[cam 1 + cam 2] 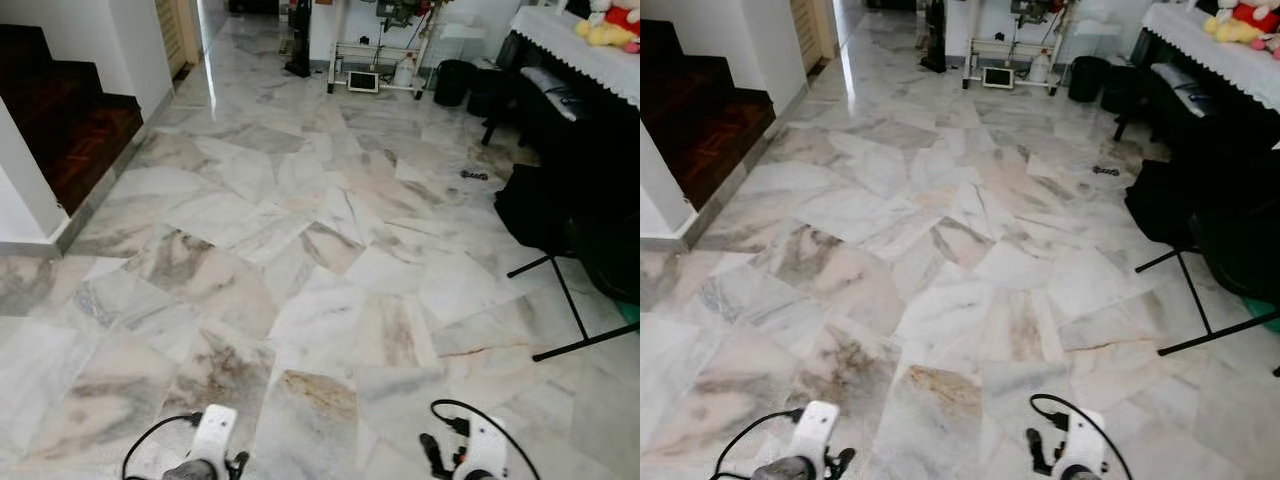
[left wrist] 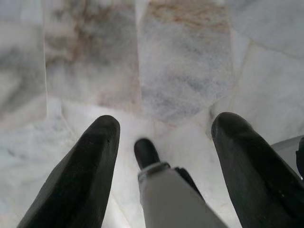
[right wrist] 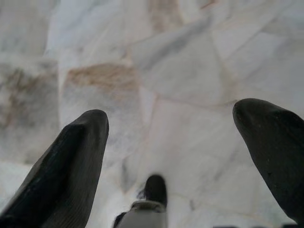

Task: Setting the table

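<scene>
Head views: both arms hang low over the pale veined marble tile floor [image 1: 330,260]. Ahead of the jaws, to the left, dark wooden stairs [image 1: 60,120]. Ahead to the right, a black folding stand [image 1: 560,300] and a table with a white lace-edged cloth [image 1: 585,50] carrying plush toys [image 1: 610,25]. Far ahead, a white wire rack [image 1: 375,65] against the wall. No tableware can be made out.

Left wrist view: left gripper [image 2: 164,137] has its two black fingers [image 2: 85,166] spread wide apart, nothing between them but floor and a grey, black-tipped robot part [image 2: 161,190] below.

Right wrist view: right gripper [image 3: 171,128] likewise, fingers [image 3: 71,166] well apart, marble floor between the jaws, holding nothing.
</scene>
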You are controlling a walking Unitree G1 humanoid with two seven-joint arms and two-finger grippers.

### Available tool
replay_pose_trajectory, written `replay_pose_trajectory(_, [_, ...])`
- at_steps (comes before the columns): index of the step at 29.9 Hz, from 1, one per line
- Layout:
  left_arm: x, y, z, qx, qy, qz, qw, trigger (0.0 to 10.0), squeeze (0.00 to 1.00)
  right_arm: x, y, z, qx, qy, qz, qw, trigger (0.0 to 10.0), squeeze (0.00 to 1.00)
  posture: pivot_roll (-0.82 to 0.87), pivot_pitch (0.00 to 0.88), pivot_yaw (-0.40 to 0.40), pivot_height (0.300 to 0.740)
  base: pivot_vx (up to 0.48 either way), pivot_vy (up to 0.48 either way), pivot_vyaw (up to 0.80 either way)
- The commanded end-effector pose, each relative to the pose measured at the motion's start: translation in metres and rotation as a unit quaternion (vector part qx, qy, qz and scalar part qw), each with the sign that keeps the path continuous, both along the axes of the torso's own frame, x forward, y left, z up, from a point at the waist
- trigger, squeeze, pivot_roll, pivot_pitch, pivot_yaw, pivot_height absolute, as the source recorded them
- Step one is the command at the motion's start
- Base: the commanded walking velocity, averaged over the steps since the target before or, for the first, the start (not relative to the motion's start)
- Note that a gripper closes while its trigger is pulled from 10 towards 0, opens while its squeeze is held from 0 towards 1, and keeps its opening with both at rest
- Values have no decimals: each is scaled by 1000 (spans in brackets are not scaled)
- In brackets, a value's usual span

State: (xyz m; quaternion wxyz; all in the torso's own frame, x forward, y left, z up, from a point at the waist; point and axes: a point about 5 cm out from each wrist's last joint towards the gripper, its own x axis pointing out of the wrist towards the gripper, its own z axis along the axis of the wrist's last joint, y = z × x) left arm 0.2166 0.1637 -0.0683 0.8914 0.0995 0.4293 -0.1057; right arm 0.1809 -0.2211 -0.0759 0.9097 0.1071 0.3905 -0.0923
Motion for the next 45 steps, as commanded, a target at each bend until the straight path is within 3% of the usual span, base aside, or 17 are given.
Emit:
replay_pose_trajectory(1, [-4,-5,-3,4,13,-25,1000,10000,0,-1,-8,2,-3,-12,-16,1000,10000,0,-3,0,-34,740,0,0,0])
replay_pose_trajectory(7, [2,-7,1,18,9,-70,997,10000,0,-1,-14,4,-17,-24,-50,998,10000,0,-9,0,-24,740,0,0,0])
replay_pose_trajectory(11, [11,3,7,17,-7,-34,999,10000,0,2,-11,4,-24,-22,-65,997,10000,0,0,0,-88,740,0,0,0])
replay_pose_trajectory(16, [12,14,8,14,-18,23,999,10000,0,6,1,3,-31,-5,-36,999,10000,0,15,0,-119,740,0,0,0])
replay_pose_trajectory(20, [9,23,7,4,-21,68,997,10000,0,7,12,1,-18,1,-7,1000,10000,0,32,0,-94,740,0,0,0])
replay_pose_trajectory(23, [3,37,6,14,-16,94,995,10000,0,1,14,-3,-2,9,-29,1000,10000,0,27,0,-36,740,0,0,0])
replay_pose_trajectory(27, [3,45,7,16,-14,109,994,10000,0,-2,15,-5,5,11,-43,999,10000,0,36,0,-13,740,0,0,0])
replay_pose_trajectory(32, [6,46,9,21,-10,78,997,10000,0,-7,19,-7,11,13,-44,999,10000,0,32,0,7,740,0,0,0])
replay_pose_trajectory(40, [2,46,7,17,-5,100,995,10000,0,-19,23,-14,6,31,-47,998,10000,0,42,0,-7,740,0,0,0])
replay_pose_trajectory(45, [1,44,6,10,-9,114,993,10000,0,-23,23,-15,5,39,-46,998,10000,0,43,0,-16,740,0,0,-768])
